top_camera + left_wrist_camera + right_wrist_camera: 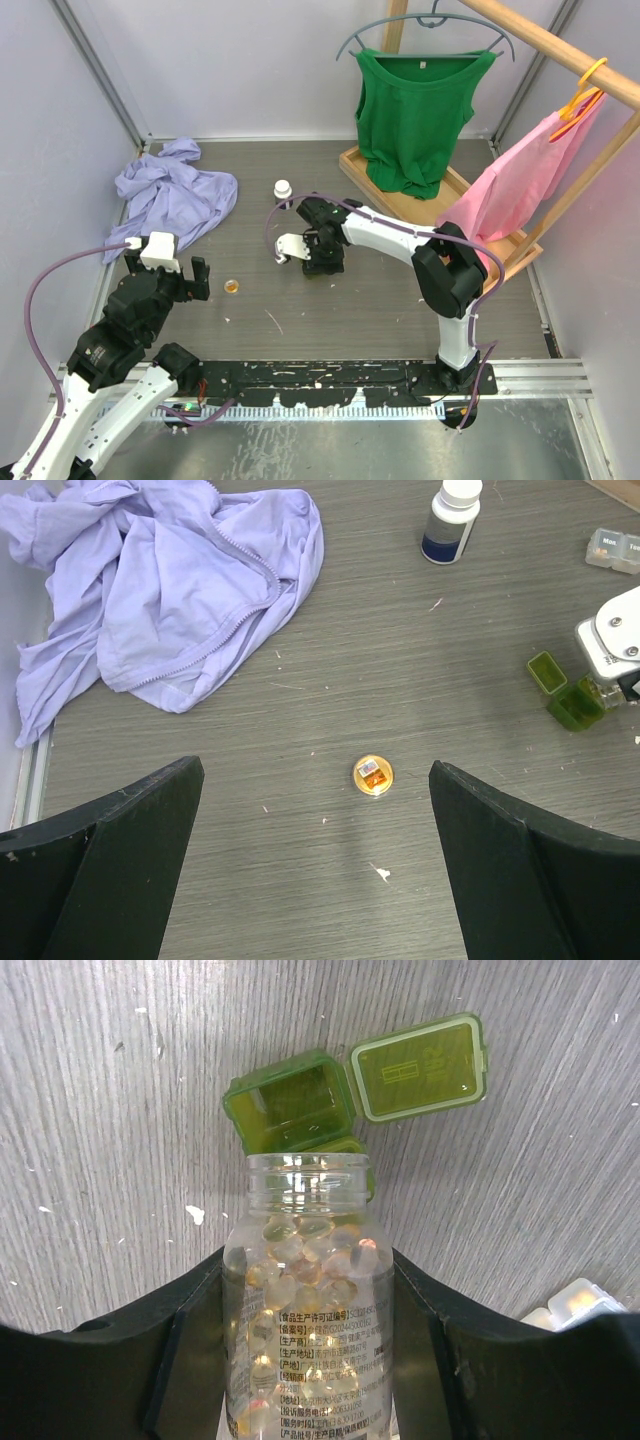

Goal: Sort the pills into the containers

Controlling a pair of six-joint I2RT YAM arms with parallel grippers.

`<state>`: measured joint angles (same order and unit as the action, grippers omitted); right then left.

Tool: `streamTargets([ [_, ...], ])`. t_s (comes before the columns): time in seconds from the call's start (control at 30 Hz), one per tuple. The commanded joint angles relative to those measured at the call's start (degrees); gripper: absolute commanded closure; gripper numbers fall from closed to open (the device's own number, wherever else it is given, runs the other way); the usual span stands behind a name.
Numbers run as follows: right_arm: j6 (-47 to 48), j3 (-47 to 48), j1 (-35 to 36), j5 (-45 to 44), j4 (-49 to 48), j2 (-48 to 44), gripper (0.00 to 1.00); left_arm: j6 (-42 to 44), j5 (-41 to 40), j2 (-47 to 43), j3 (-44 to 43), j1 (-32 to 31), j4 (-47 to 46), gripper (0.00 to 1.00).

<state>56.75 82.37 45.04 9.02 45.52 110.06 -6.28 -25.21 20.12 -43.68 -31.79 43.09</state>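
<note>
In the right wrist view a clear pill bottle (305, 1320), uncapped and full of pale yellow pills (290, 1270), sits between the fingers of my right gripper (307, 1260), which is shut on it. The bottle's mouth lies over the olive green container (295, 1110), whose lid (418, 1067) is flipped open on one compartment. A corner of the clear container (578, 1303) shows at the lower right. My left gripper (315, 780) hangs open above the table, with a small gold cap (373, 775) lying on it beyond its fingers. The green container (565, 692) and the clear container (613, 550) lie to its right.
A white pill bottle (450, 520) with a dark label stands upright at the back. A crumpled lilac garment (175, 195) lies at the back left. A wooden rack (440, 200) with a green top and a pink garment fills the back right.
</note>
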Motion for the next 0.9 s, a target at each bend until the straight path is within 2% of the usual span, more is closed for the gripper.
streamTargets([
  [0.0,0.4,3.6,-0.1,2.4,2.5,-2.3,0.99,1.1,0.5,-0.6,-0.1,0.2,-3.2,0.02],
  [0.1,-1.7,0.6,-0.2,-1.5,-3.8,-3.8,0.99,1.1,0.5,-0.5,-0.1,0.2,-3.2,0.02],
  [0.17,0.8,3.4,0.4,3.0,3.4,-2.2,0.99,1.1,0.6,-0.5,0.0,0.2,-3.3,0.02],
  [0.27,-1.0,0.0,0.1,-2.3,-3.6,-3.6,0.99,1.2,0.6,-0.3,-0.2,0.2,-3.2,0.02],
  [0.33,0.4,2.7,-0.1,2.5,1.9,-2.6,0.99,1.2,0.7,-0.5,0.0,0.2,-3.2,0.02],
  [0.4,-0.5,0.0,0.3,-2.8,-3.7,-3.7,0.99,1.2,0.7,-0.4,0.0,0.2,-3.4,0.02],
  [0.43,-1.2,0.3,-0.2,-2.3,-3.9,-3.7,0.99,1.2,0.7,-0.4,-0.1,0.2,-3.3,0.02],
  [0.5,0.7,2.2,0.3,2.8,1.8,-2.8,0.99,1.2,0.8,-0.3,0.0,0.2,-3.3,0.02],
  [0.6,-1.5,-0.6,0.3,-3.2,-5.1,-3.7,0.99,1.2,0.8,-0.3,-0.1,0.2,-3.2,0.02],
  [0.67,0.0,1.6,0.1,2.2,0.6,-2.7,0.99,1.2,0.7,-0.5,0.0,0.2,-3.3,0.02],
  [0.77,-1.5,-2.3,1.0,-3.7,-6.5,-4.4,0.99,1.3,0.8,-0.4,0.0,0.2,-3.4,0.02],
  [0.87,0.7,1.1,0.8,2.3,1.4,-2.8,0.99,1.3,0.8,-0.5,0.0,0.2,-3.5,0.02],
])
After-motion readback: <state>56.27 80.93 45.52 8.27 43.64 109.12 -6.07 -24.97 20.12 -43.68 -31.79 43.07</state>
